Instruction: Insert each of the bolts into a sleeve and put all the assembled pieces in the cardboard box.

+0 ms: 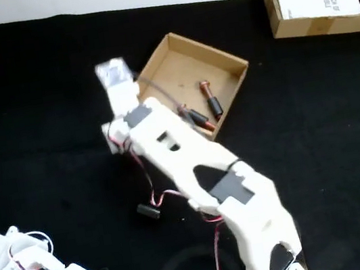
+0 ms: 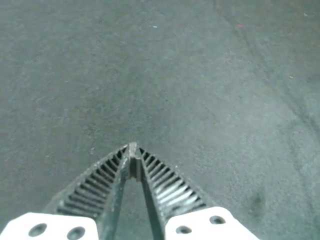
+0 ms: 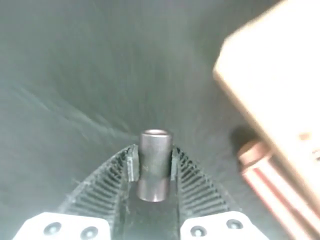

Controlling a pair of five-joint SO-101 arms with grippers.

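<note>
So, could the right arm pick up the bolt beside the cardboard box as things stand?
Probably not: the bolt lies close by, but the right arm's fingers are shut on a sleeve, leaving no free grip.

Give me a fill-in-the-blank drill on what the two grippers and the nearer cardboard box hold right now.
1. The right gripper holds a dark ____ between its jaws.
2. The left gripper has nothing in it, and its jaws are ____.
3. The cardboard box nearest the right gripper holds ____ assembled pieces.

Missing words: sleeve; shut; two.
</note>
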